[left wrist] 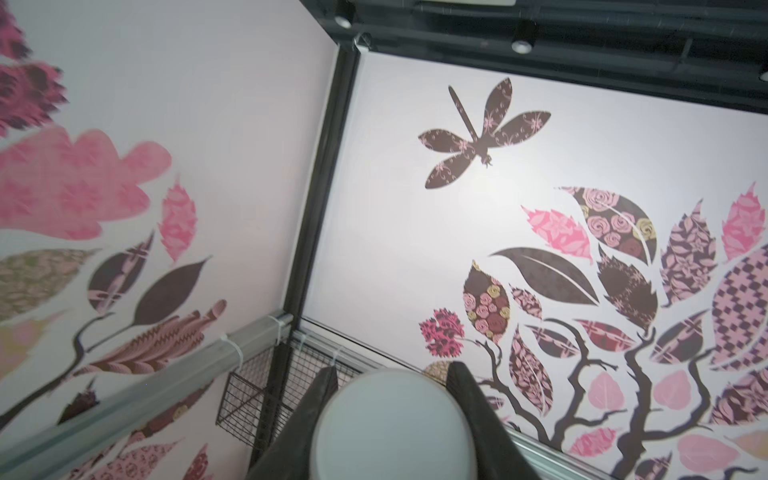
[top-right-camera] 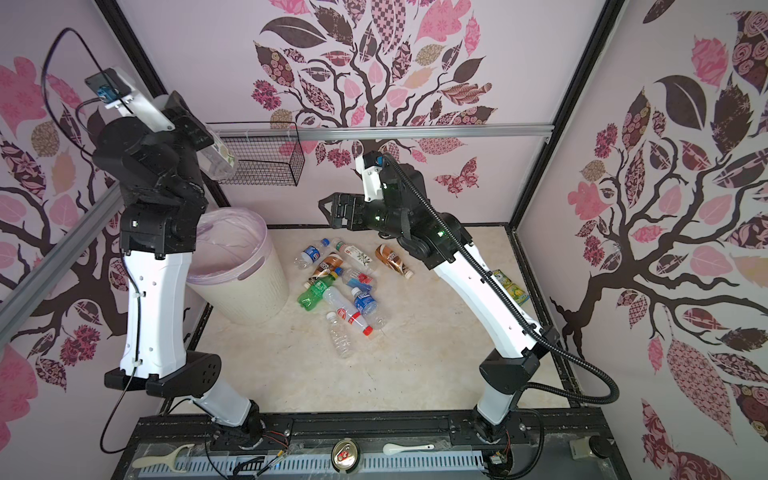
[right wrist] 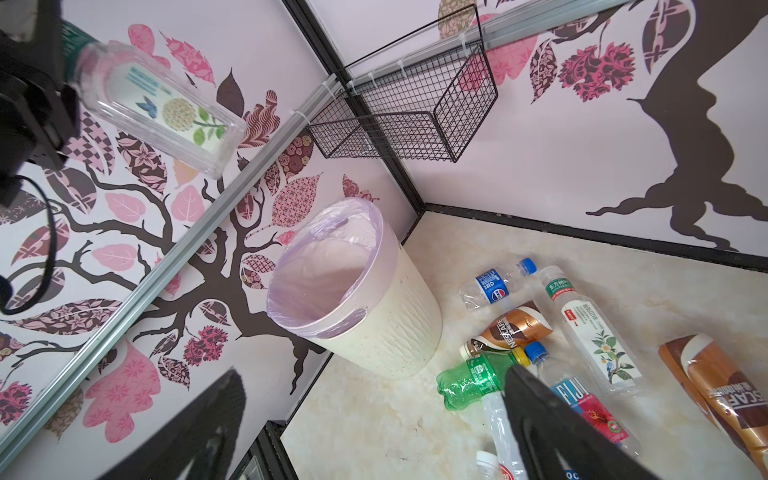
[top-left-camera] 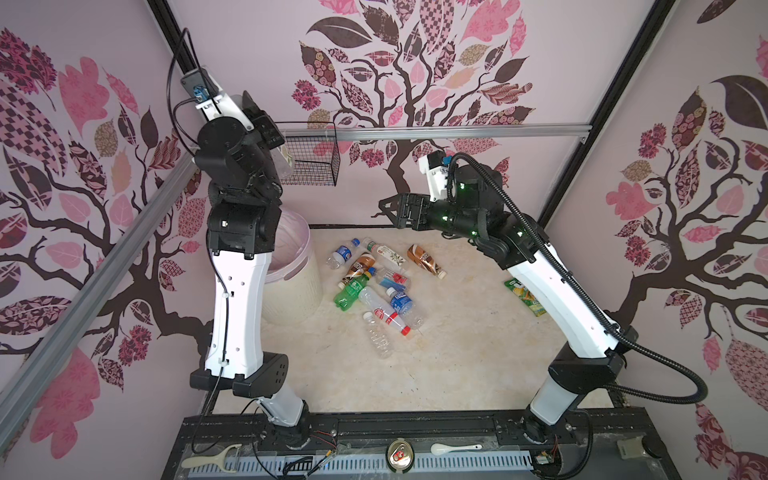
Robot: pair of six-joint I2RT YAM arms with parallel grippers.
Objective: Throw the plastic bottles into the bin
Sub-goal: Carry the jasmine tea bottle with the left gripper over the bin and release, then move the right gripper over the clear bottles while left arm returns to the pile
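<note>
My left gripper [top-left-camera: 272, 133] [top-right-camera: 199, 133] [left wrist: 394, 374] is raised high near the back left corner and is shut on a clear plastic bottle [top-left-camera: 286, 162] [top-right-camera: 220, 162] [right wrist: 158, 112] with a flower label. That bottle hangs well above the bin [top-left-camera: 299, 286] [top-right-camera: 249, 291] [right wrist: 395, 328], a cream ribbed bucket with a lilac liner. Several plastic bottles lie in a pile on the floor right of the bin, among them a green one [top-left-camera: 351, 291] [top-right-camera: 313, 293] [right wrist: 473, 378]. My right gripper [top-left-camera: 388, 210] [top-right-camera: 326, 208] [right wrist: 374, 372] hovers open and empty above the pile's far side.
A black wire basket [top-left-camera: 311, 162] [top-right-camera: 266, 162] [right wrist: 415, 116] hangs on the back rail, close beside the held bottle. A green-yellow snack packet [top-left-camera: 525, 297] [top-right-camera: 509, 286] lies under the right arm. A peeler [top-left-camera: 212, 459], a can [top-left-camera: 400, 455] and a spoon [top-left-camera: 453, 448] rest on the front rail.
</note>
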